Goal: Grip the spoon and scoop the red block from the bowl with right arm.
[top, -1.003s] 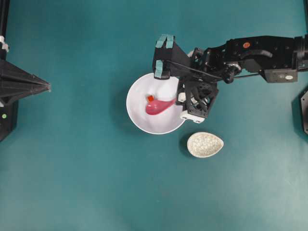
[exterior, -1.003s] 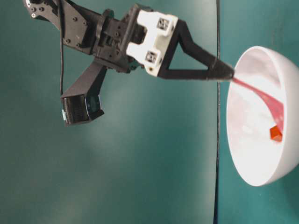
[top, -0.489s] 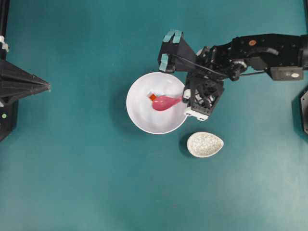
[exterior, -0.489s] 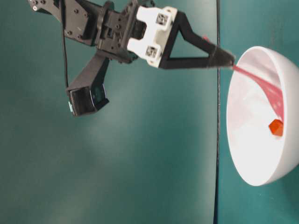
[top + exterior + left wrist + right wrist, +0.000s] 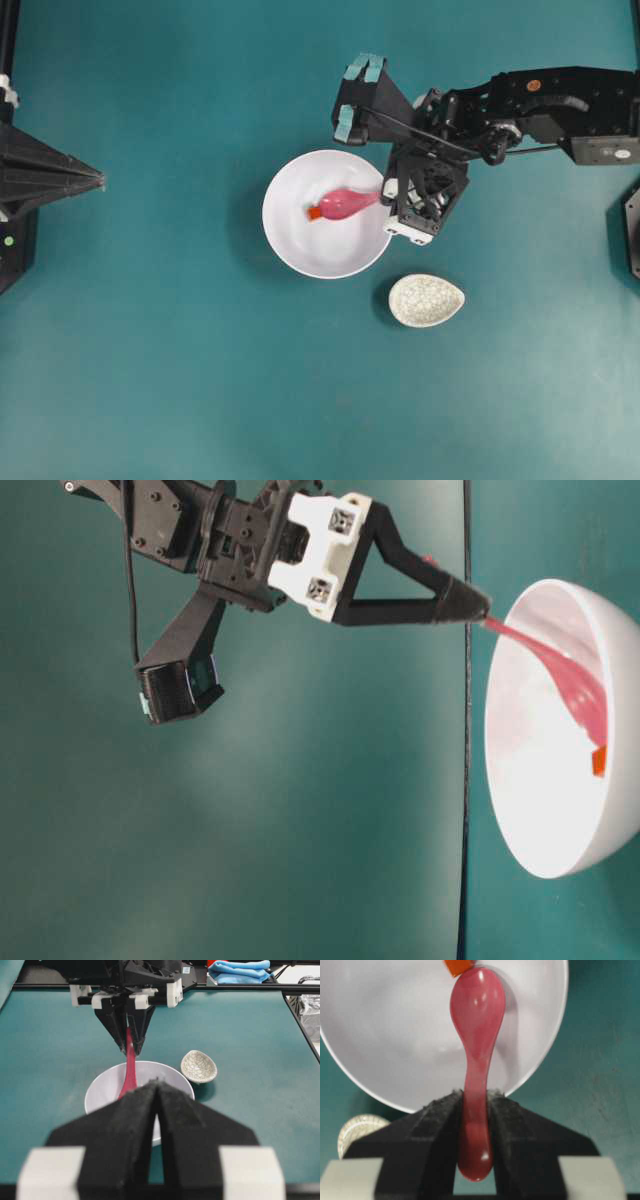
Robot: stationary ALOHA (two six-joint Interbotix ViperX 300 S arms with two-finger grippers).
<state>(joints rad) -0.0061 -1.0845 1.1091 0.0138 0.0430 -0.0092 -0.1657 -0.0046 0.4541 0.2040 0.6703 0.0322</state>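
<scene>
You have a teal table (image 5: 180, 380) filling the frame. Near its centre sits the white bowl (image 5: 290, 245), and just beside it, to the lower right, rests a small speckled cream dish (image 5: 426, 300), not touching it.

right arm (image 5: 520, 100): drawn back toward the bench's right edge and far edge | spoon (image 5: 345, 204): scoop shifted back toward the bowl's far right side, still slanting down | red block (image 5: 314, 213): now touching scoop tip, previously beside it
</scene>
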